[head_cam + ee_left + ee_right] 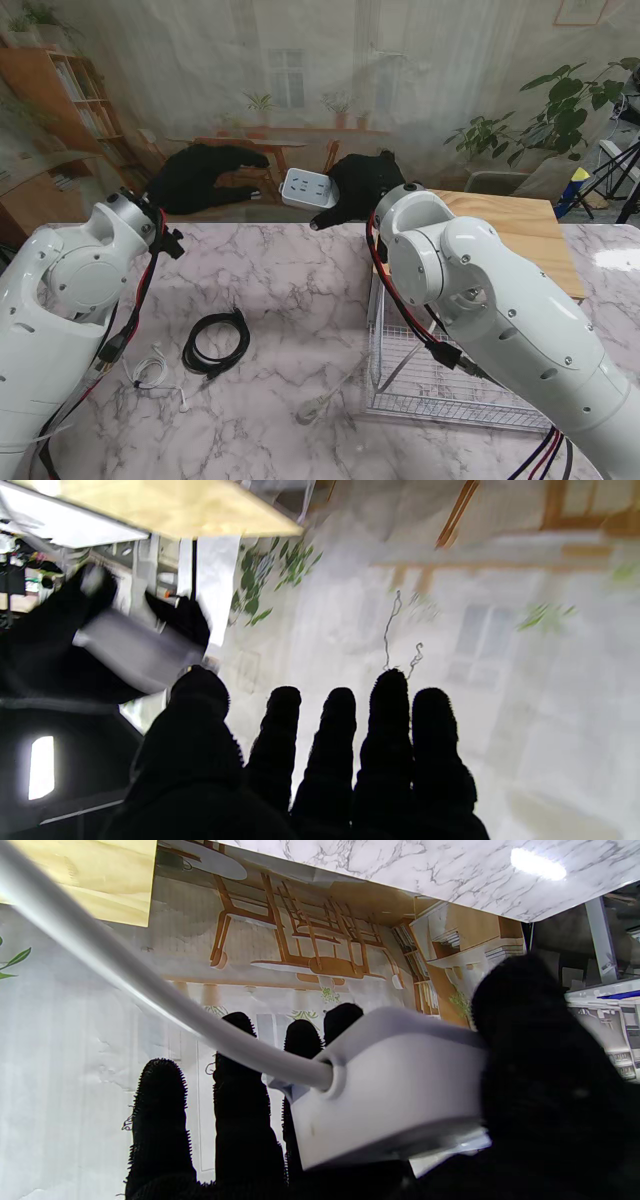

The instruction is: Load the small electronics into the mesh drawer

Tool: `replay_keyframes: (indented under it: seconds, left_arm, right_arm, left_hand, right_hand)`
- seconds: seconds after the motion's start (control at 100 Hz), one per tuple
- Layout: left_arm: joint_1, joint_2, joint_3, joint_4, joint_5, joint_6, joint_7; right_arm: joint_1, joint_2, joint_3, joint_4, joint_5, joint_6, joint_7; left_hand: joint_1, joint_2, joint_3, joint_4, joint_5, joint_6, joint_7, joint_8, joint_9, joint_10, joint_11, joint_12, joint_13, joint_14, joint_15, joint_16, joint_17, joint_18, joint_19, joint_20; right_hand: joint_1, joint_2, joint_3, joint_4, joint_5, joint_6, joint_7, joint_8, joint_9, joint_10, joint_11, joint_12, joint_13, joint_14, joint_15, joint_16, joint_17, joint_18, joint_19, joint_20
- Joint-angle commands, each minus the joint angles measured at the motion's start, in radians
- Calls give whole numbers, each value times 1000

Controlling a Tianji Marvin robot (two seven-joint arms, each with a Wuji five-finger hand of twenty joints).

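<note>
right hand raised past bench's far edge, clasping white power strip | left hand raised, fingers straight, holding nothing | right wrist view alone showed cord entering strip

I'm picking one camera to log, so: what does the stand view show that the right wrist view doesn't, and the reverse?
Stand view only: the mesh drawer, the coiled black cable, the white earphones and the open left hand. Right wrist view only: the thick white cord entering the power strip's end. Both: the right hand holding the white power strip, raised off the marble table.
</note>
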Motion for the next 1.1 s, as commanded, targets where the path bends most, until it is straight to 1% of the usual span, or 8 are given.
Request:
replay_keyframes:
  seconds: [0.0,0.13,0.23,0.3,0.39,0.68,0.93,1.09]
  left_arm:
    - [25,12,19,66,30,3,-24]
    - [43,16,72,112,30,4,-37]
    - [46,18,130,119,-10,12,-69]
    - [45,20,172,112,-77,27,-109]
    - [44,21,218,97,-165,43,-149]
    - [37,30,317,51,-302,42,-228]
    - [10,26,419,32,-378,45,-238]
    - [-24,16,493,47,-357,44,-203]
  right_arm:
    - [25,-2,-2,1,0,12,7]
    - [57,-3,-22,4,6,31,16]
    - [84,-5,-43,13,14,42,20]
    - [101,-7,-59,23,25,50,20]
    - [114,-8,-73,30,38,62,21]
    - [125,-11,-84,36,58,80,10]
    - [142,-14,-94,47,60,96,5]
    - [166,-17,-113,64,71,108,4]
  left_hand:
    - [43,17,-4,24,19,3,23,36,14,-4,30,35,24,-3,35,32,3,4,30,30]
    - [66,-17,4,23,58,-38,59,113,21,0,56,73,33,18,62,75,21,0,53,48]
    - [50,-10,1,18,72,-44,45,98,27,5,67,92,42,24,66,85,27,15,64,54]
    - [1,32,-11,13,7,10,-53,-35,-9,19,-20,17,31,19,4,26,13,21,24,28]
    - [-37,25,-14,10,-101,42,-139,-109,-122,35,-131,-109,-27,23,-61,-45,-27,23,-40,-8]
    - [-186,-18,-19,-8,-260,50,-270,-255,-373,104,-256,-320,-148,44,-130,-162,-88,7,-167,-64]
    - [-253,-53,-21,-16,-255,124,-227,-250,-337,116,-231,-276,-153,46,-93,-137,-91,-4,-146,-51]
    - [-324,-56,-27,-22,-298,236,-221,-207,-349,148,-244,-264,-207,76,-128,-172,-107,-12,-173,-78]
  right_hand:
    - [103,202,462,36,158,-85,80,22,22,-11,32,17,24,-12,60,18,-3,-18,16,5]
    - [102,204,461,37,155,-86,79,22,22,-11,30,23,22,-12,58,19,-4,-19,16,5]
    - [104,208,454,35,151,-91,77,23,13,-15,27,28,21,-14,57,19,-5,-18,15,5]
    - [105,211,450,35,148,-92,75,22,9,-17,25,29,20,-14,56,19,-6,-19,15,5]
    - [108,215,443,34,144,-95,73,22,5,-16,22,31,16,-16,54,18,-8,-21,13,5]
    - [119,227,413,35,132,-105,67,22,-5,-13,17,33,9,-12,50,17,-17,-22,3,2]
    - [124,234,398,35,126,-107,63,22,-14,-14,15,31,6,-14,49,16,-19,-21,-1,2]
    - [127,238,388,34,121,-110,61,22,-17,-16,15,31,3,-17,48,15,-24,-20,-6,1]
